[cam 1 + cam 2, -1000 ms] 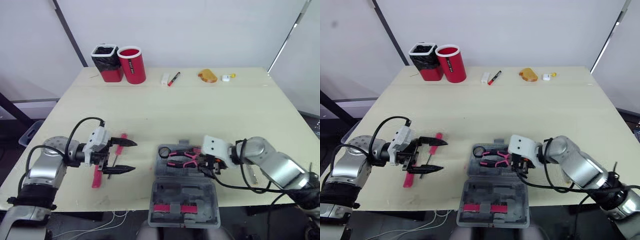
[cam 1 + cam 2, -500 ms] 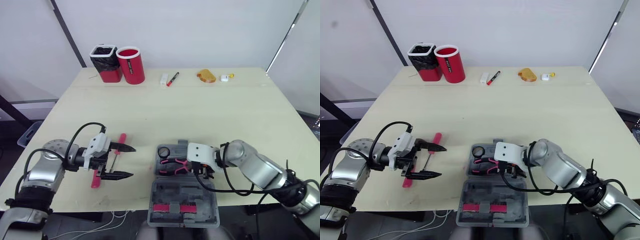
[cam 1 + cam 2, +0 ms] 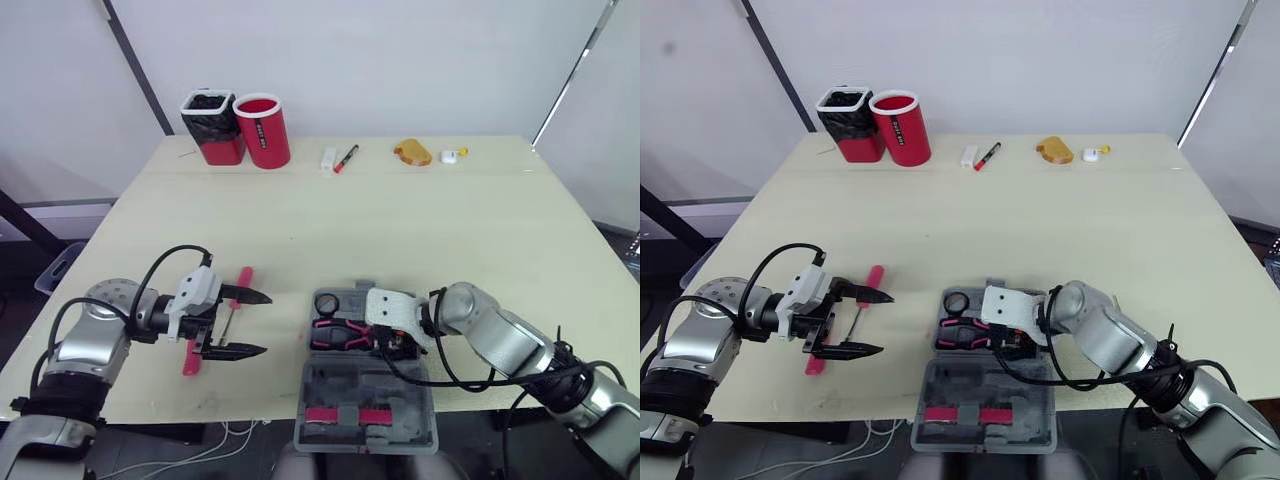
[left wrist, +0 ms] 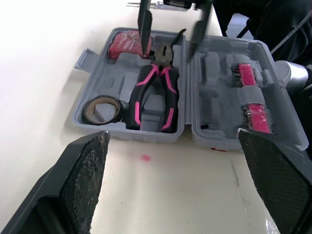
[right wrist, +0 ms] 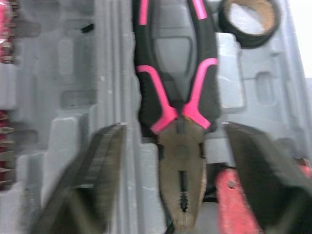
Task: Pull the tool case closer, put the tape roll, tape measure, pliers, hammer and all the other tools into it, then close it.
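The grey tool case (image 3: 432, 398) lies open at the table's near edge. In its tray are the black-and-pink pliers (image 4: 152, 95), a tape roll (image 4: 101, 109) and a red tape measure (image 4: 127, 43). My right gripper (image 5: 178, 187) hangs open over the tray, one finger on each side of the pliers' head and apart from it. To the left of the case, my left gripper (image 3: 250, 323) stands open just above the table. A pink-handled tool (image 3: 242, 279) and a red-handled tool (image 3: 190, 357) lie on the table beneath it.
At the far edge stand a black-lined bin (image 3: 212, 125) and a red cup (image 3: 264, 130), with a marker (image 3: 346, 158), a white block (image 3: 329, 158), a brown lump (image 3: 413, 152) and a small white piece (image 3: 452, 155) to their right. The case lid (image 3: 365, 412) overhangs the near edge.
My right gripper carried the pliers leftward into the case tray, then opened and let them go. The left gripper drew back slightly and stayed open.
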Controlling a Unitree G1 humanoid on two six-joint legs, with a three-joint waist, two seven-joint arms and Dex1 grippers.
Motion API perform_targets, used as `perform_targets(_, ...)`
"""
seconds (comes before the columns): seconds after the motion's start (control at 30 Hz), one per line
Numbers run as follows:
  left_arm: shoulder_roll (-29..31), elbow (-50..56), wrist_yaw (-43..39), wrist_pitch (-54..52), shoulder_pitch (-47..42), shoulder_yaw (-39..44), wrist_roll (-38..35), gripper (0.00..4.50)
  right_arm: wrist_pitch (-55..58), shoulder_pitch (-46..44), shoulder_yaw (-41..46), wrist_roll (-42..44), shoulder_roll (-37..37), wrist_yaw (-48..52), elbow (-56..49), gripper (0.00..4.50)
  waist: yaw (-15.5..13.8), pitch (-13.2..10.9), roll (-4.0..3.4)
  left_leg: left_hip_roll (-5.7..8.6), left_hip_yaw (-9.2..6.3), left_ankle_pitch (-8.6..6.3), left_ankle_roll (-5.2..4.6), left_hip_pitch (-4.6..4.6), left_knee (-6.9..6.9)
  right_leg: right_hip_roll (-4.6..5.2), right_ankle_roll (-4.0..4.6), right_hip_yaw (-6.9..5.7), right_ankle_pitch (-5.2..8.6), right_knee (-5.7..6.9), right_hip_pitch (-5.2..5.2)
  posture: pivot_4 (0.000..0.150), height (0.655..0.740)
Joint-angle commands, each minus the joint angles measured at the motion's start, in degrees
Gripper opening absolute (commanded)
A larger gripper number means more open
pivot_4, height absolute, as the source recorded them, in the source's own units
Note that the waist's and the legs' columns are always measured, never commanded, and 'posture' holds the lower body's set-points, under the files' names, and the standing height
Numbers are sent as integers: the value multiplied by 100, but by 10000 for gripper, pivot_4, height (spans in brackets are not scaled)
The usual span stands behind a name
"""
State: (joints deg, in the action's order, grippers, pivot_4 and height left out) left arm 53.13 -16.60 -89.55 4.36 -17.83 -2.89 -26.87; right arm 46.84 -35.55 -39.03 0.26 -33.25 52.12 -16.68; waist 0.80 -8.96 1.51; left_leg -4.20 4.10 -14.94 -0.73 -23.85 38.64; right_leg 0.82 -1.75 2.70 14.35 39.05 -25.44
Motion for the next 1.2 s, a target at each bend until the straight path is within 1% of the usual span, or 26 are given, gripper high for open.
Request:
perform_targets(0.03,103,123,-295,54,28,94,-86,45000,-90,57,490,157,-52,20,-362,44810,-1,0,0,0,0,0,0,0,0,0,0,0,0,0,0,1500,7400)
perform_targets(0.1,113,117,-295,70,37,83,-76,45000,-316,213,827,350,46,-22,-398,44810,-1,0,1,0,-1,0,0,0,1,-1,0,-1,0,1,0,1500,7400)
perform_targets(0.2,85,119,-295,40,19,92,-91,45000,-904,530,1388,589,386,-276,-188,44810,1,4,6,0,-5,0,0,0,0,-3,0,-3,0,2,1,1500,7400)
perform_targets(0.23,78,119,-295,32,6,89,-93,45000,-1198,673,1630,836,596,-250,-87,44810,0,4,7,0,-5,0,0,0,0,-3,0,-3,0,2,1,1500,7400)
perform_targets(0.27,74,120,-295,29,-3,84,-92,45000,-1420,762,1747,971,691,-186,-18,39946,1,5,9,0,-6,0,0,0,0,-3,0,-3,0,2,2,1500,7400)
perform_targets(0.3,58,122,-295,10,-23,85,-99,45000,-1588,842,1785,991,729,-149,92,38183,2,5,9,0,-4,0,0,0,1,-3,0,-2,0,2,2,1500,7400)
perform_targets(0.33,46,119,-295,-2,-47,82,-102,45000,-1816,910,1797,969,778,-138,264,34602,0,6,10,0,-3,0,0,0,1,-2,-1,-1,-1,2,2,1500,7400)
perform_targets(0.37,38,117,-295,-10,-62,79,-104,45000,-1980,943,1778,926,792,-137,393,28995,-1,6,10,0,-3,0,0,0,2,-2,-1,-1,-1,1,3,1500,7400)
perform_targets(0.4,27,121,-295,-26,-78,82,-111,45000,-2147,997,1772,913,839,-137,550,25379,-1,6,10,0,-3,0,0,1,4,-2,-2,-1,-1,1,4,1500,7400)
perform_targets(0.47,28,118,-295,-39,-93,79,-132,45000,-2417,1063,1756,912,928,-108,805,14307,-1,6,10,0,-3,0,0,1,8,-1,-2,-1,-2,1,6,1500,7400)
perform_targets(0.57,38,96,-295,-25,-101,66,-135,45000,-3052,1132,1575,633,865,1,1157,224,-1,6,10,0,-4,0,0,1,10,-2,-2,-1,-2,4,6,1500,7400)
perform_targets(0.83,30,66,-295,-9,-118,60,-139,45000,-3265,1075,1500,366,1246,-112,2236,224,4,6,10,0,-4,0,0,6,12,-3,-2,0,-2,13,7,1500,7400)
perform_targets(0.93,40,82,-295,-7,-65,101,-140,45000,-3005,1033,1441,218,1348,-248,2667,224,4,7,12,0,-2,0,0,6,14,-3,-2,1,-2,14,7,1500,7400)
perform_targets(1.07,13,181,-294,-61,7,172,-135,45000,-2634,1125,1058,-113,1290,-129,3050,224,11,10,13,0,-2,0,0,16,35,-4,-1,5,-1,46,9,1500,7400)
perform_targets(1.13,14,181,-295,-53,35,191,-136,45000,-2500,1156,920,-218,1317,-120,3228,224,10,14,16,0,-2,0,0,24,54,-3,1,6,1,69,14,1500,7400)
perform_targets(1.2,16,174,-295,-46,55,206,-137,45000,-2458,1153,821,-308,1357,-119,3393,224,8,20,23,0,-1,0,0,70,53,-3,13,7,10,69,57,1500,7400)
